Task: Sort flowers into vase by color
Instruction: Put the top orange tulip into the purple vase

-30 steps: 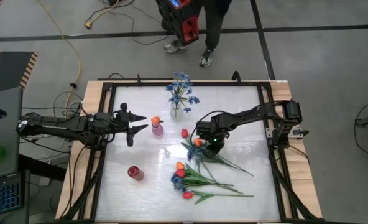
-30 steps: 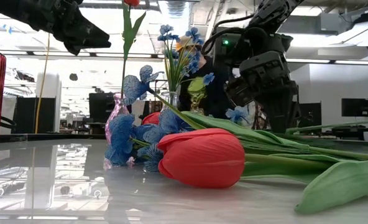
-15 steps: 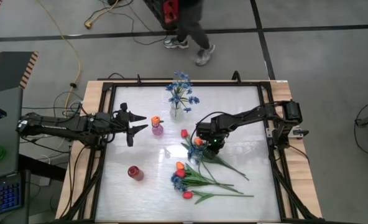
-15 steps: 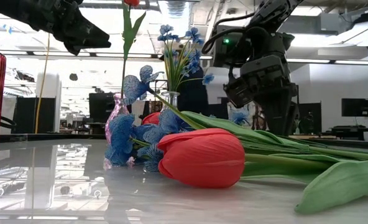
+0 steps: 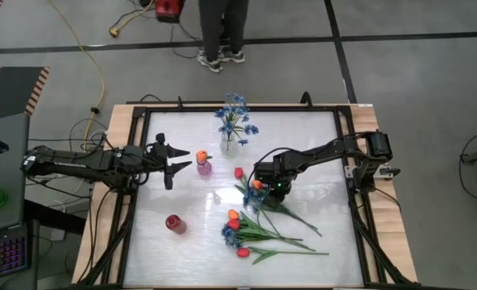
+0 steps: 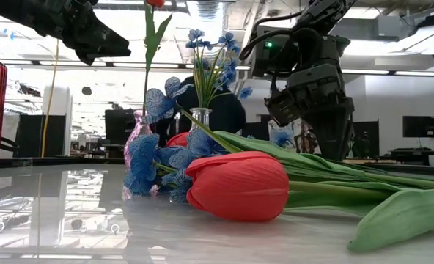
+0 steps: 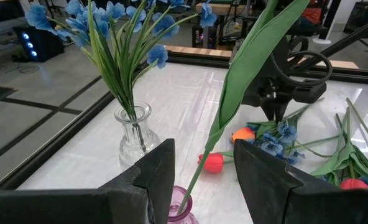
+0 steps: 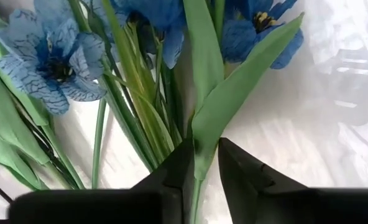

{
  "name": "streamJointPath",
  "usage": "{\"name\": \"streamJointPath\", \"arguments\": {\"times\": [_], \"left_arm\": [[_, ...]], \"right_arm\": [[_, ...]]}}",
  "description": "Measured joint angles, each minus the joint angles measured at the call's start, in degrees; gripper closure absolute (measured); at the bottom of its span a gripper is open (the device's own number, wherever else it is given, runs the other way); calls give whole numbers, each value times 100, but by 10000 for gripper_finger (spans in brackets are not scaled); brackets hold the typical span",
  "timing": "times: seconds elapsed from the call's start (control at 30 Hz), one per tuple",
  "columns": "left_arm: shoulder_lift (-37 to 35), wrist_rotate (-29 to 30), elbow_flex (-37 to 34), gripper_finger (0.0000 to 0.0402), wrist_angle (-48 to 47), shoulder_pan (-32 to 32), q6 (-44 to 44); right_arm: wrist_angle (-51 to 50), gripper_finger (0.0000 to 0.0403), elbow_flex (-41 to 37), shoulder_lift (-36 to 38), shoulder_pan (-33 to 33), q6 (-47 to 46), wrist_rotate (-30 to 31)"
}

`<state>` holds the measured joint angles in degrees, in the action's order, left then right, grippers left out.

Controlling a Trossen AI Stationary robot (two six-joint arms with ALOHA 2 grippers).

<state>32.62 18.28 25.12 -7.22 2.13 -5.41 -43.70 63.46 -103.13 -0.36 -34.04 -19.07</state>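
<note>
- Since a second ago: the right gripper (image 5: pixel 264 187) has held still over the loose flowers; the long stem trailing toward 4 o'clock now ends shorter of the right rail. The person (image 5: pixel 221 32) beyond the table's far edge has shifted left. The left arm is unchanged.
- Right gripper: fingers nearly closed, around a green stem (image 8: pixel 199 168) among the blue blossoms (image 8: pixel 53 65).
- Left gripper (image 5: pixel 174 167): fingers spread, holding nothing, just 9 o'clock of the pink vase (image 5: pixel 204 167) with its orange tulip (image 5: pixel 201 155).
- Blue sprigs stand in the clear vase (image 5: pixel 228 146) at 12 o'clock; the red vase (image 5: pixel 174 223) sits at 7 o'clock.
- Loose pile (image 5: pixel 259 234) lies at 5 o'clock of centre; a red tulip (image 5: pixel 239 172) lies apart.
- Hard to tell: which flower head belongs to the stem between the right fingers.
- Open table (image 5: pixel 319 137) at 2 o'clock and along the near-left edge.
</note>
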Motion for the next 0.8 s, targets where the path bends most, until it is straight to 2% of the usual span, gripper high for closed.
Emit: {"name": "streamJointPath", "arguments": {"times": [0.37, 0.8], "left_arm": [[0, 0, 0, 248, 0, -2, 0], [0, 0, 0, 248, 1, -2, 0]], "right_arm": [[2, 382, 0, 0, -2, 0, 0], [-95, 385, 0, 179, -15, 2, -30]]}}
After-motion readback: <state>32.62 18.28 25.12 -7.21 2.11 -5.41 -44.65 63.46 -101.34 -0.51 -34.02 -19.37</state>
